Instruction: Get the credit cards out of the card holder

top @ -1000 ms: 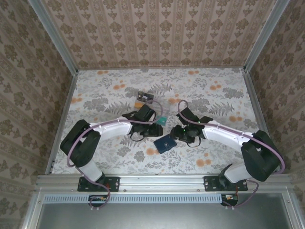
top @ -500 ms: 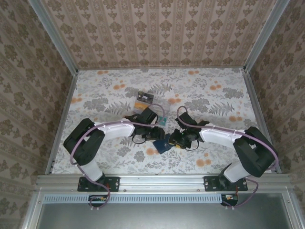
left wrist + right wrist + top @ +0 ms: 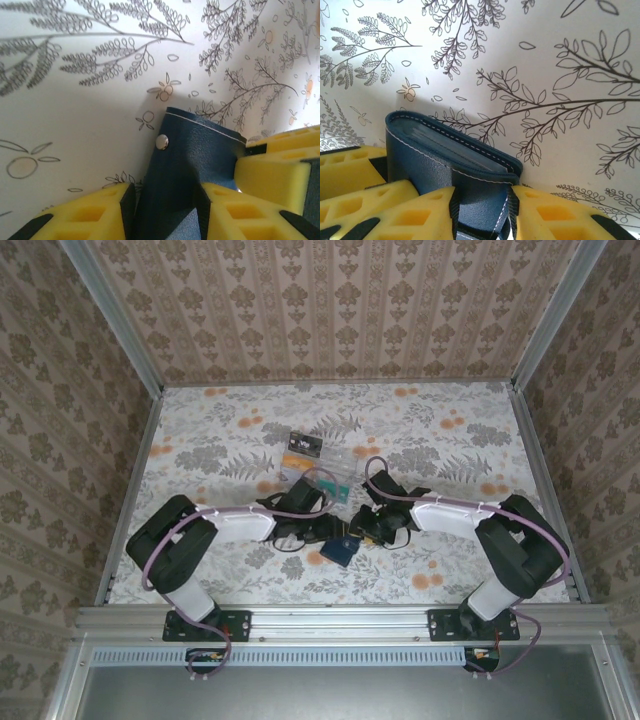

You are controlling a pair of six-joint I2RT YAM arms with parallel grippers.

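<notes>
Midway, seemingly: pinching the closed card holder [image 3: 340, 551] at the table's [image 3: 470, 430] near middle, left gripper [image 3: 167, 212] part open at its tab, right gripper [image 3: 482, 215] on its body, some credit cards [image 3: 305, 445] already loose beyond, others likely inside.

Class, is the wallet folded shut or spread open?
Folded shut: the wallet shows both covers stacked together, clamped in the right end effector.

No text is legible. The card holder [image 3: 445, 165] shows plain stitched navy. Any print on the loose cards [image 3: 304, 445] is too small.
</notes>
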